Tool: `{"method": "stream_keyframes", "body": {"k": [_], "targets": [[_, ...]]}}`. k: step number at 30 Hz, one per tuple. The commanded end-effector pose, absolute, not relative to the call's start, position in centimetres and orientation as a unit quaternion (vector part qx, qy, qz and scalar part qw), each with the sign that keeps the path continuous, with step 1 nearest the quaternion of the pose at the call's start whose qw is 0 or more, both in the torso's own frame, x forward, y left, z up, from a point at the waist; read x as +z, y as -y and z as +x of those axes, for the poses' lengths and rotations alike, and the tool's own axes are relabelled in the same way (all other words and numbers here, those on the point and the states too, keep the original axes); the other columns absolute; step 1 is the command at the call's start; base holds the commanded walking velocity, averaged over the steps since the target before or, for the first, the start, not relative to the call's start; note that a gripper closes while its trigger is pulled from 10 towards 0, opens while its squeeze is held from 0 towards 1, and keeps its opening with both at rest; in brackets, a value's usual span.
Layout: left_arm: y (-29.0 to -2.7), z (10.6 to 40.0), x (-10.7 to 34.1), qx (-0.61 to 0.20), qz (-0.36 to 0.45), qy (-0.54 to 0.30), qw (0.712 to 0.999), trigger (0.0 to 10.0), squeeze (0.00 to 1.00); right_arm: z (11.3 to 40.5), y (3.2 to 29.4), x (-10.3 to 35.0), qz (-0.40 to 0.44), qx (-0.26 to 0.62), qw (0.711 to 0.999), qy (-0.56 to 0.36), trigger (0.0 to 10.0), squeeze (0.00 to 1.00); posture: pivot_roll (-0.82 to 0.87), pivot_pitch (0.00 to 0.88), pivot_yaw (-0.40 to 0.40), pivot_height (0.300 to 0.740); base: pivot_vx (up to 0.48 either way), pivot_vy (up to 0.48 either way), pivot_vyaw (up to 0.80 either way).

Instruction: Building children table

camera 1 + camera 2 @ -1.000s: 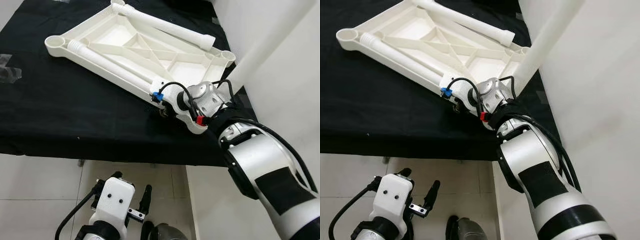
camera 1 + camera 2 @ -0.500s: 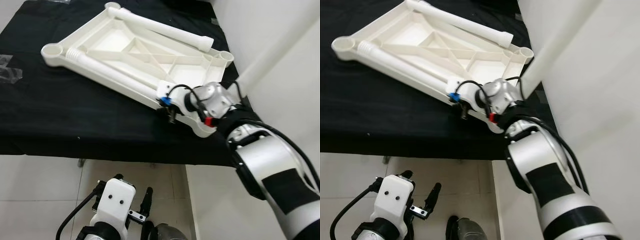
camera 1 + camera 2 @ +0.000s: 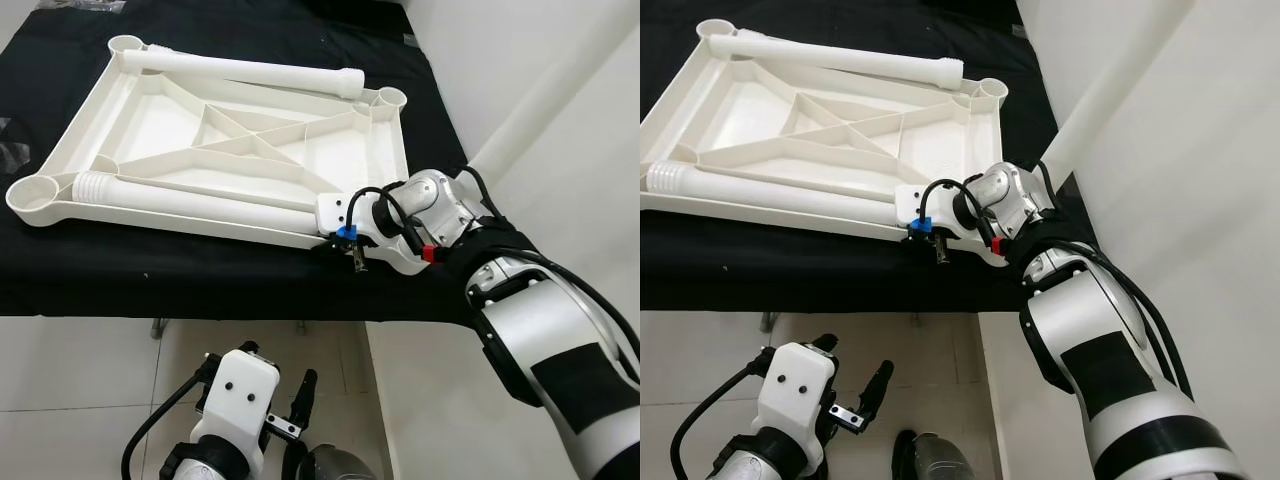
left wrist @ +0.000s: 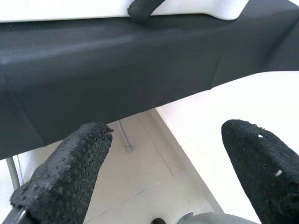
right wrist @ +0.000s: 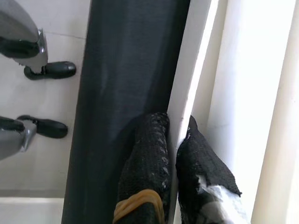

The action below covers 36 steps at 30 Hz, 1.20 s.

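Black tabletop, big white children table lying upside down on it (two loose legs on top), right fingers pinching its rim at 5 o'clock, left fingers spread, empty, at 6 o'clock.

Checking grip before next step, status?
Right tool shut on tabletop rim, near edge. Left tool open, idle below black cloth. Two legs lying loose in tabletop.
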<state>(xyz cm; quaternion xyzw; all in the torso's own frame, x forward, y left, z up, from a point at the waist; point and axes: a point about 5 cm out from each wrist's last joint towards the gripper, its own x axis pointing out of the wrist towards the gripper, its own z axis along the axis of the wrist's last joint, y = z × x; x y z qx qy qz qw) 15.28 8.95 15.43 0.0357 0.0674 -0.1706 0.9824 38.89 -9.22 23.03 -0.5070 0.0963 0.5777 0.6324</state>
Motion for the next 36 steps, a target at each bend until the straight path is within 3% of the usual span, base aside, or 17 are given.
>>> {"method": "stream_keyframes", "body": {"k": [1,11,12,13,14,20,21,28,29,36], "targets": [[-7.9,15.0,14.8,-0.191,0.019,-0.088,0.977,10.0,0.00,37.9,9.4,20.3,-0.546,0.615,0.553,-0.131,0.0,0.00,0.07,0.253,-0.208,0.740,0.000,0.000,0.00],[-8.0,15.4,14.7,-0.192,0.022,-0.087,0.977,10.0,0.00,37.9,9.4,20.8,-0.539,0.616,0.563,-0.113,0.0,0.00,0.07,0.250,-0.203,0.740,0.000,0.000,0.00],[-8.0,15.5,14.7,-0.192,0.023,-0.086,0.977,10.0,0.00,38.1,9.3,20.9,-0.552,0.604,0.565,-0.104,5.4,0.00,0.07,0.247,-0.200,0.740,0.000,0.000,0.00],[-8.0,15.5,14.7,-0.192,0.023,-0.086,0.977,10.0,0.00,38.1,9.3,20.9,-0.552,0.604,0.565,-0.104,5.4,0.00,0.07,0.247,-0.200,0.740,0.000,0.000,0.00],[-8.0,15.5,14.6,-0.192,0.023,-0.086,0.977,10.0,0.00,38.2,9.2,21.0,-0.559,0.595,0.569,-0.096,10.0,0.00,0.07,0.247,-0.200,0.740,0.000,0.000,0.00],[-8.2,15.9,14.5,-0.190,0.027,-0.084,0.978,10.0,0.00,38.3,8.8,22.0,-0.516,0.605,0.599,-0.093,10.0,0.00,0.07,0.241,-0.196,0.740,0.000,0.000,0.00],[-8.2,16.0,14.5,-0.191,0.028,-0.083,0.978,10.0,0.00,38.3,8.6,22.4,-0.501,0.611,0.606,-0.088,10.0,1.00,0.07,0.238,-0.192,0.740,0.000,0.000,0.00],[-8.3,16.4,14.3,-0.193,0.032,-0.082,0.977,10.0,0.00,38.3,9.2,22.8,-0.493,0.618,0.606,-0.088,10.0,1.00,0.07,0.225,-0.182,0.740,0.000,0.000,0.00],[-8.4,16.5,14.2,-0.194,0.033,-0.081,0.977,10.0,0.00,38.3,9.5,22.8,-0.492,0.622,0.600,-0.100,10.0,0.00,0.07,0.219,-0.178,0.740,0.000,0.000,0.00],[-8.4,17.2,13.9,-0.197,0.036,-0.079,0.977,10.0,0.00,38.3,10.8,24.3,-0.480,0.632,0.597,-0.117,10.0,0.00,0.07,0.196,-0.168,0.740,0.000,0.000,0.00]]}}
